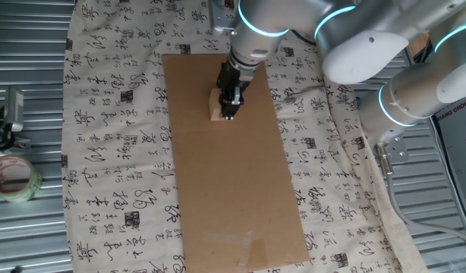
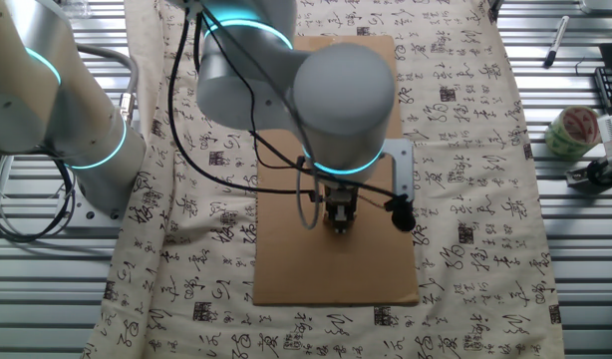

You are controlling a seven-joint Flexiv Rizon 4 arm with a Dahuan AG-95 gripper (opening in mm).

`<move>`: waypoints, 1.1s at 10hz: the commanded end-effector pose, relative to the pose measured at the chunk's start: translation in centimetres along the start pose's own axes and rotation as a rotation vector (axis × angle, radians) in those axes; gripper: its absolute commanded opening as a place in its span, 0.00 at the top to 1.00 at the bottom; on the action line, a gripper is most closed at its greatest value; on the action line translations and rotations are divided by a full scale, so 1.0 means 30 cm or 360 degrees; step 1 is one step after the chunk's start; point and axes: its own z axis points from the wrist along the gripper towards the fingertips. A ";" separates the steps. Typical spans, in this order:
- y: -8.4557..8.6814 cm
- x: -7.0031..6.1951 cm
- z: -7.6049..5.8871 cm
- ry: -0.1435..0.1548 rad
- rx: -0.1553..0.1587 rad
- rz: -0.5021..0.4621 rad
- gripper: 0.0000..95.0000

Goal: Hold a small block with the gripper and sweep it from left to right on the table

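The small block (image 1: pixel 216 108), a pale tan cube, sits on the brown cardboard sheet (image 1: pixel 233 189) near its far end. My gripper (image 1: pixel 230 112) points straight down at the block, its black fingers closed against it, with the block showing on the left side of the fingers. In the other fixed view the gripper (image 2: pixel 341 223) hangs under the big grey wrist over the cardboard (image 2: pixel 286 269), and the block is hidden behind the fingers. The table's cream cloth (image 1: pixel 111 152) lies under the cardboard.
A tape roll (image 1: pixel 13 179) and a metal clip (image 1: pixel 11 112) lie on the corrugated metal left of the cloth. The roll also shows in the other fixed view (image 2: pixel 572 130), near a pen (image 2: pixel 555 42). The arm's bulky links (image 1: pixel 369 53) stand at the right.
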 end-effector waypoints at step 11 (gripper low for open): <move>0.027 0.002 -0.001 0.0035 -0.0012 -0.0004 1.00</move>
